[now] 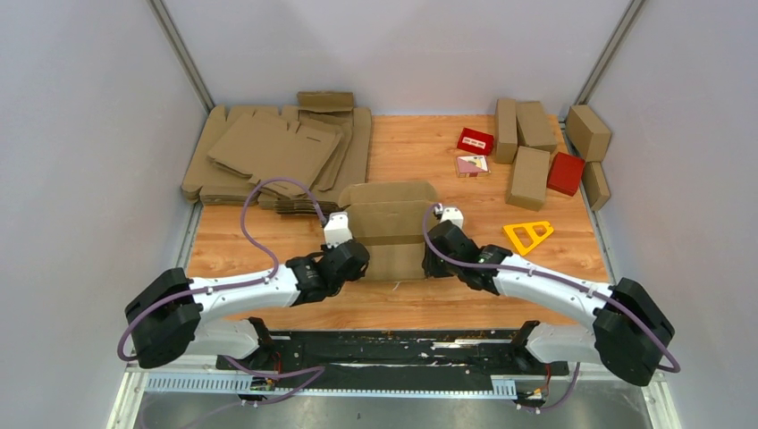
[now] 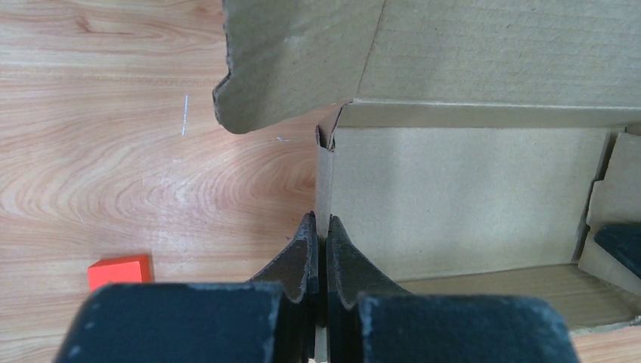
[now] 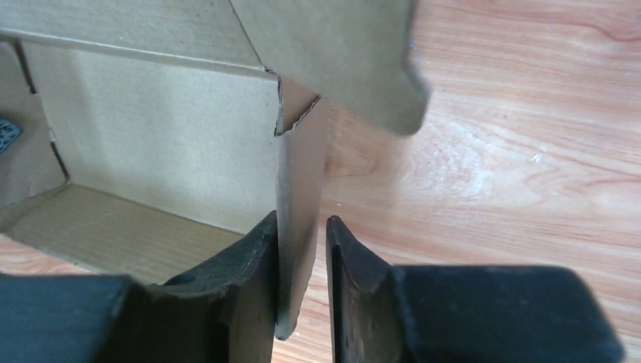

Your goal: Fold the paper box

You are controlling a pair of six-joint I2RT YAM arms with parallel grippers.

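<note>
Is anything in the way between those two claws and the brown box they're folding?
Nothing visible is. The left gripper is pinched shut on the left wall of the paper box. The right gripper straddles the box's right wall with its jaws open, one finger against the cardboard and the other just clear of it.

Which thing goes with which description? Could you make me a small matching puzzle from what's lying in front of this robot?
Things:
1 paper box
2 flat cardboard stack
3 yellow triangle
4 left gripper

Descriptions:
a piled at the far left
b pinched shut on a box wall
c half-folded, in the middle
d lying flat, right of centre

Pairs: 1-c, 2-a, 3-d, 4-b
</note>
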